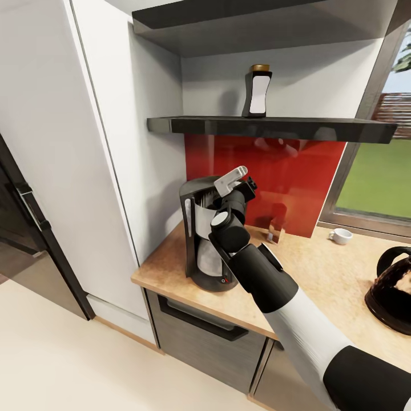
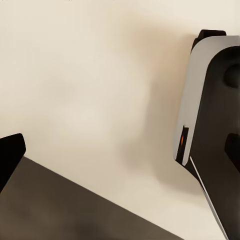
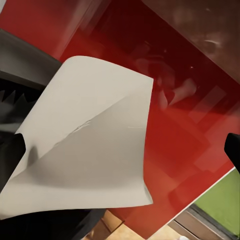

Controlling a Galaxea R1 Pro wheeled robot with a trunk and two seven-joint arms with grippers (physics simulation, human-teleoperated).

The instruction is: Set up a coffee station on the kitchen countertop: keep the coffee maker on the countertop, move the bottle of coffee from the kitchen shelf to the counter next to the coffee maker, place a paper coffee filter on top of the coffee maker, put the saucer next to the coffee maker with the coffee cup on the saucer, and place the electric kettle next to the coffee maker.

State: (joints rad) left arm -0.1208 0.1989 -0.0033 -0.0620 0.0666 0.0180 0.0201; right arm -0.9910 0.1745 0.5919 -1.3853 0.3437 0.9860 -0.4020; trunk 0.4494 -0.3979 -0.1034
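Right gripper [image 1: 235,181], mid-frame, is wide open around the paper filter [image 1: 230,177] above the coffee maker [image 1: 206,240]; if left off-centre, it could slide off; left gripper's state unclear

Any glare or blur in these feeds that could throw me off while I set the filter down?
Head view: sharp; the red backsplash mirrors the right claw and shelf. Right wrist view: the paper coffee filter is close and soft-edged, with mottled reflections on the red panel behind. Left wrist view: blurry and low-contrast.
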